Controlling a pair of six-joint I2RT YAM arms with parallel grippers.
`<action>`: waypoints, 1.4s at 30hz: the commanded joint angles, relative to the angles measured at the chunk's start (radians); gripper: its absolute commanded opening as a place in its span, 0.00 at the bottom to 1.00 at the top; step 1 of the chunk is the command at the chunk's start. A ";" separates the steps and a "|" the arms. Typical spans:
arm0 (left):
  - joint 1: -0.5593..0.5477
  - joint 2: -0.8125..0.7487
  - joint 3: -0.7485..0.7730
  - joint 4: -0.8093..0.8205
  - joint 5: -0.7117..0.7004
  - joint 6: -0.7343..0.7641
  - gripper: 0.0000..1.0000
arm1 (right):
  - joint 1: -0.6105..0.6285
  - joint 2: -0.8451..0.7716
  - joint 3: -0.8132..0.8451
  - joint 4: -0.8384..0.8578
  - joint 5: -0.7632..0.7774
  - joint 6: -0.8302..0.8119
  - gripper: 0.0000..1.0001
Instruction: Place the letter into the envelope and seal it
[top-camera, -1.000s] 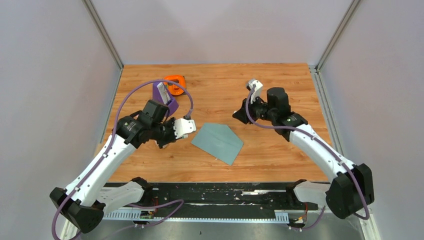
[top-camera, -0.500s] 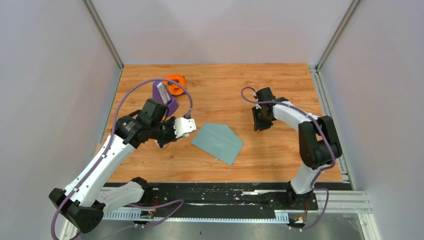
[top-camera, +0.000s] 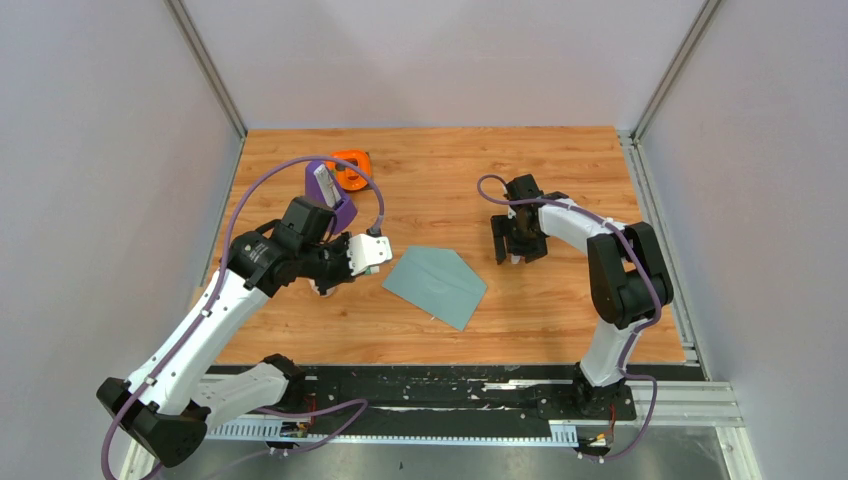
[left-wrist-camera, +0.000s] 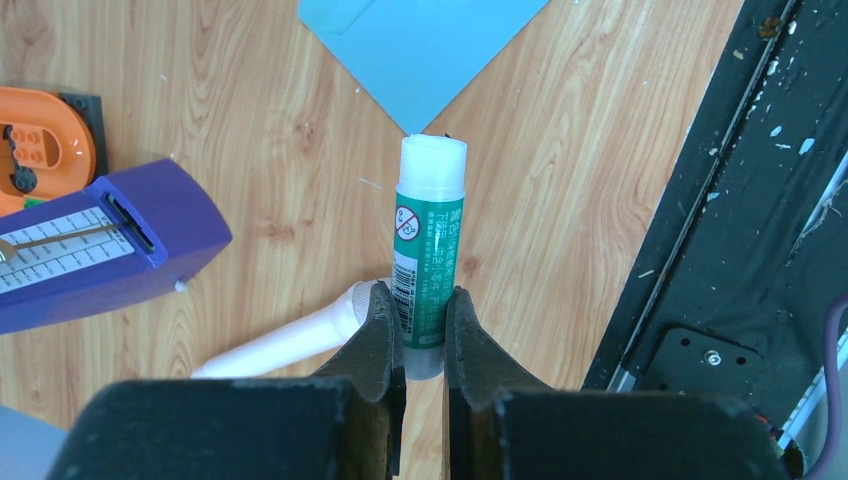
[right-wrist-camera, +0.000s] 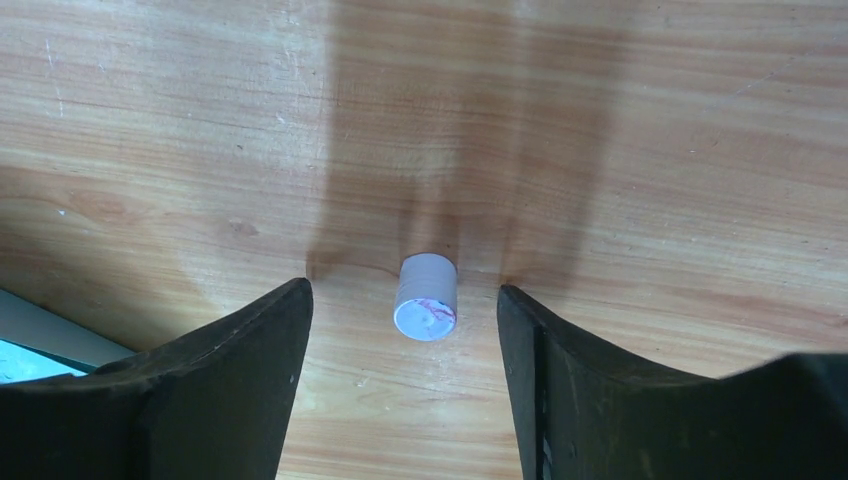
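Envelope lies flat mid-table between my arms, awaiting glue: left gripper pinches the uncapped glue stick for sealing, right gripper spread around its cap.

The left gripper is pinching a green glue stick, white end pointing at a corner of the teal envelope. A purple box is sitting off to the side, with an orange thing just beside it.

envelope on table, glue stick left of it, cap to its right, metronome behind the stick
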 joint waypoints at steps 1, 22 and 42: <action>0.004 -0.019 0.045 0.013 0.025 0.002 0.00 | -0.004 -0.028 0.004 -0.014 -0.020 -0.008 0.70; -0.037 0.009 0.202 -0.162 0.203 0.050 0.00 | 0.461 -0.710 -0.344 1.021 -0.713 -0.273 1.00; -0.082 0.073 0.258 -0.155 0.193 -0.009 0.00 | 0.602 -0.440 -0.141 0.944 -0.693 -0.324 0.69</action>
